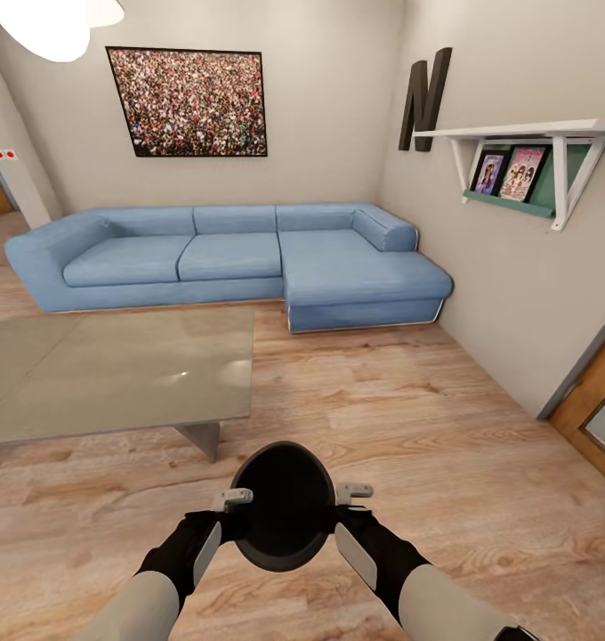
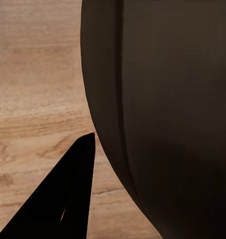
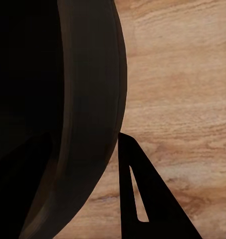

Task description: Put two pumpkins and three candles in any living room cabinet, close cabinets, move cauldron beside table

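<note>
In the head view, the cauldron [image 1: 283, 516] hung low in the center of the frame, carried between both arms above the wooden floor [image 1: 445, 427]. Its wide mouth faced up and slightly toward the camera, and it looked squat and round, with no clear long axis. The left gripper [image 1: 234, 500] and the right gripper [image 1: 352, 491] each sat at the rim, 1 per side; whether they pinched the rim or merely pressed against it I cannot tell. The table [image 1: 116, 369] stood at center left, near but apart from the pot, with the blue sofa [image 1: 231, 258] behind it.

In the left wrist view, the cauldron's dark wall [image 2: 162, 114] bulged beside 1 black finger [image 2: 68, 199].

In the right wrist view, the rim and hollow [image 3: 58, 119] lay beside 1 finger [image 3: 142, 199].

The likely risk: uneven squeeze from the 2 arms could tip or drop the pot, or it could be lowered too far from the table.
</note>
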Robot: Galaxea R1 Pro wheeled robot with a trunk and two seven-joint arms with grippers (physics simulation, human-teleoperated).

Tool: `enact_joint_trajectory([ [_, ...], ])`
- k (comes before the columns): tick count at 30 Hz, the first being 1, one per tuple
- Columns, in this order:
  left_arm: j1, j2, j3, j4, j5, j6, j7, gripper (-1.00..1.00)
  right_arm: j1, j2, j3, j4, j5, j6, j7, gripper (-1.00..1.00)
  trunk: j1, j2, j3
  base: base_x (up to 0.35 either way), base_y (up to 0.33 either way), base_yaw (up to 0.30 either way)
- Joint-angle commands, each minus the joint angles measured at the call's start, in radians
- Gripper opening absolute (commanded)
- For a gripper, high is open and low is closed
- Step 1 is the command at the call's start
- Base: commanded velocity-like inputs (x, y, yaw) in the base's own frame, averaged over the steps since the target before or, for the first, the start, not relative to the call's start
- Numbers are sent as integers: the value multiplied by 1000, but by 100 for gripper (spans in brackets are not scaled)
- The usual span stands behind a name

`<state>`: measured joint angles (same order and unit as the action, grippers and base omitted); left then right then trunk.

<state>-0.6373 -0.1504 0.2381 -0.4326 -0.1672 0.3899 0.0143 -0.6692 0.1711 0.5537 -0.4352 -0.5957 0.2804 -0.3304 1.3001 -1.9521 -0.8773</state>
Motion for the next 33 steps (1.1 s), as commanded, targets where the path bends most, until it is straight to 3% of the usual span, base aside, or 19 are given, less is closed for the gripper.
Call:
enact_joint_trajectory([
  [1,-1,-1,13,3,23,0,0,-100,0,3,11,-7,1,-57,24,-100,4,-7,-3,0,0,0],
  [9,-1,0,13,3,23,0,0,-100,0,3,13,-7,1,-52,24,-100,34,-63,-28,0,0,0],
  [16,-1,0,13,3,23,0,0,-100,0,3,50,-7,1,-57,24,-100,61,-112,-50,0,0,0],
  [28,-2,0,13,3,23,0,0,-100,0,3,54,-7,1,-58,24,-100,107,-196,-88,0,0,4],
  [33,-2,0,13,3,23,0,0,-100,0,3,54,-7,1,-58,24,-100,126,-231,-103,0,0,173],
])
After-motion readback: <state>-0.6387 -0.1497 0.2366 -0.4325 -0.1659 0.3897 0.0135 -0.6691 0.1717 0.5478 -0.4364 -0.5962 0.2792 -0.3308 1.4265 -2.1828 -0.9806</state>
